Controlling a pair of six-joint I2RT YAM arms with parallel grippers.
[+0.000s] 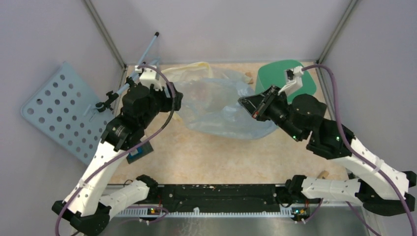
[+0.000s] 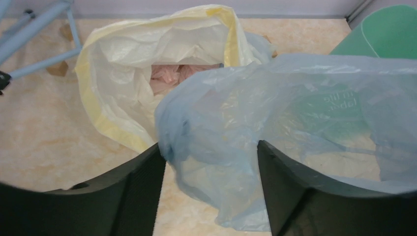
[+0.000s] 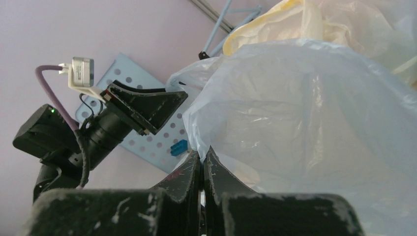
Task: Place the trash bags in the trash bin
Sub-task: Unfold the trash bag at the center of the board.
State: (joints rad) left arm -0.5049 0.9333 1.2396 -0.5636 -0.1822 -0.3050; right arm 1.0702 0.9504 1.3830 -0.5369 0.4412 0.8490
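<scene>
The pale-blue see-through trash bag (image 1: 221, 105) hangs in the air above the middle of the table, held up at its right edge. My right gripper (image 1: 247, 104) is shut on that edge; in the right wrist view the bag (image 3: 314, 98) rises from between the closed jaws (image 3: 202, 157). My left gripper (image 1: 175, 101) is open at the bag's left edge; in the left wrist view the bag (image 2: 275, 113) hangs between the spread fingers (image 2: 142, 187) without being pinched. The mint-green trash bin (image 1: 285, 78) stands at the back right, behind my right wrist, and shows in the left wrist view (image 2: 388, 32).
A whitish bag with a yellow rim (image 1: 194, 71) lies behind the blue bag, open toward the left wrist camera (image 2: 147, 59). A pale-blue perforated board (image 1: 61, 110) leans at the left wall, with a thin blue stand (image 1: 142, 54) beside it.
</scene>
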